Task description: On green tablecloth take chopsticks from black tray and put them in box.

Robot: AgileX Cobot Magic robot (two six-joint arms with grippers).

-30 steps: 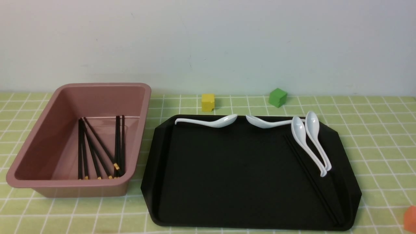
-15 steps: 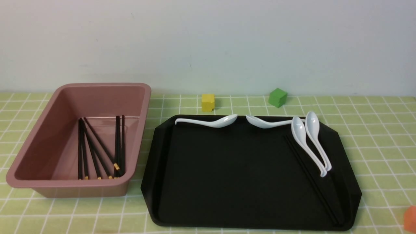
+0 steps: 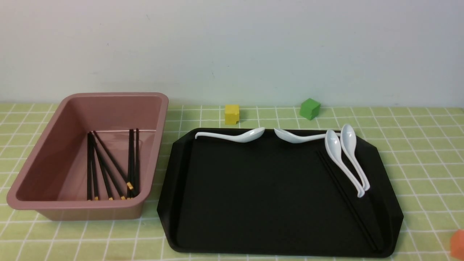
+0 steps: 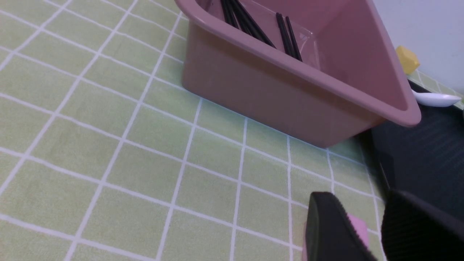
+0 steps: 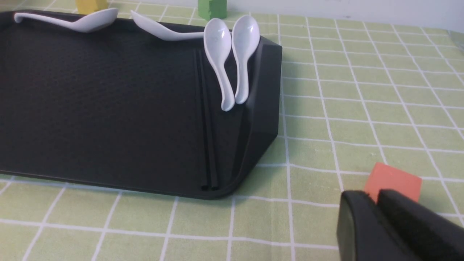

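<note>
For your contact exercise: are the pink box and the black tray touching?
Apart. The front view shows a strip of green tablecloth between the box and the tray.

Brightness: you get even, soft light in all three views; nothing is dim.
Shadows: you see only faint, short ones, under the box [image 3: 90, 152] rim and along the black tray [image 3: 253, 232] edge.
Glare: you catch small highlights on the white spoons [image 5: 232, 58] and a pale sheen on the box floor.
Contrast: you can barely separate the chopsticks [image 3: 348, 203] on the tray from its black surface.
Focus: your front view is sharp; the gripper fingers [image 4: 326, 232] at the lower right of both wrist views are blurred.
</note>
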